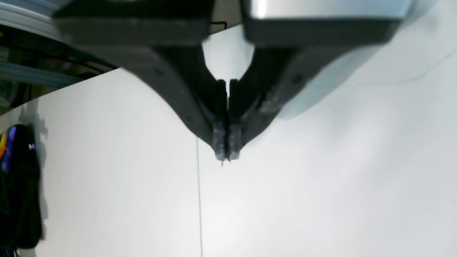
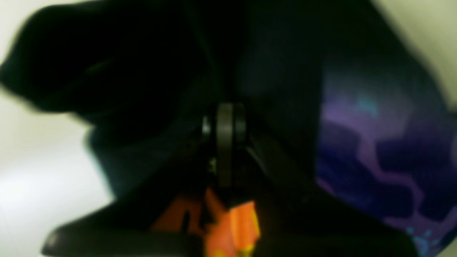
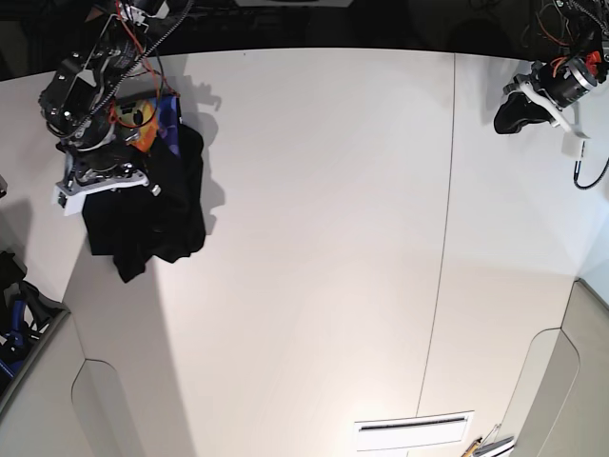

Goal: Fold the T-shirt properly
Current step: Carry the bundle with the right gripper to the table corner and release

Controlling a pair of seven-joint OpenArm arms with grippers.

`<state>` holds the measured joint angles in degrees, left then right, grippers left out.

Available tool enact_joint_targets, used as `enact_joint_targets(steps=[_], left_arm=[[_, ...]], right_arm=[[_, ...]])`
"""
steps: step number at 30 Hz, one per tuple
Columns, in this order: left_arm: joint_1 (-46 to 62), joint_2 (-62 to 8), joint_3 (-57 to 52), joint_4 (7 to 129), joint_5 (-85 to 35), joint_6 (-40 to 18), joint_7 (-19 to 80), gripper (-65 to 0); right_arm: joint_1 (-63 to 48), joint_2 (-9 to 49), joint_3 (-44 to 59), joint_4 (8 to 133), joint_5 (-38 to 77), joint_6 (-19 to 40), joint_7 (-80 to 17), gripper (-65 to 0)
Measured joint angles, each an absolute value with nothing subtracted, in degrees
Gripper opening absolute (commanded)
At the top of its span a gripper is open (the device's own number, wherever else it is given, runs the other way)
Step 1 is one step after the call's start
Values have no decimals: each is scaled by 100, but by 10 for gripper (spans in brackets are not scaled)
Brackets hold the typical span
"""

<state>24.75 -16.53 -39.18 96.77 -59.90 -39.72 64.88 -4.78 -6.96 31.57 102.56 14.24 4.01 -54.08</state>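
Observation:
The T-shirt (image 3: 152, 205) is a bunched black heap at the table's far left, with a bit of its orange and purple print (image 3: 157, 114) showing at the top. In the right wrist view, my right gripper (image 2: 225, 150) is shut on the black cloth, between the purple patch (image 2: 375, 142) and the orange print (image 2: 232, 228). The right arm (image 3: 86, 124) stands over the shirt's upper end. My left gripper (image 1: 225, 154) is shut on nothing above bare white table at the far right (image 3: 504, 122). From there the T-shirt (image 1: 19, 185) shows only at the left edge.
A seam (image 3: 442, 238) runs down the white table (image 3: 314, 238) right of centre. A dark bin (image 3: 19, 319) with blue items sits off the left edge. A slot (image 3: 414, 430) lies near the front edge. A cable (image 3: 592, 171) hangs by the left arm.

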Motion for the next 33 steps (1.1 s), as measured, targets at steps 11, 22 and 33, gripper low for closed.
enact_joint_targets(steps=[11, 22, 33], left_arm=[[2473, -1743, -3907, 9677, -6202, -3972, 6490, -650], [2475, -1745, -3907, 9677, -6219, -3972, 6493, -650], [2473, -1745, -3907, 9677, -6270, -3972, 6493, -650]], right_arm=[[-25, -569, 3173, 10735, 1940, 1002, -5339, -650], [207, -558, 2526, 10661, 1559, 1098, -5732, -650], [458, -528, 2351, 9612, 1072, 1076, -5065, -650]])
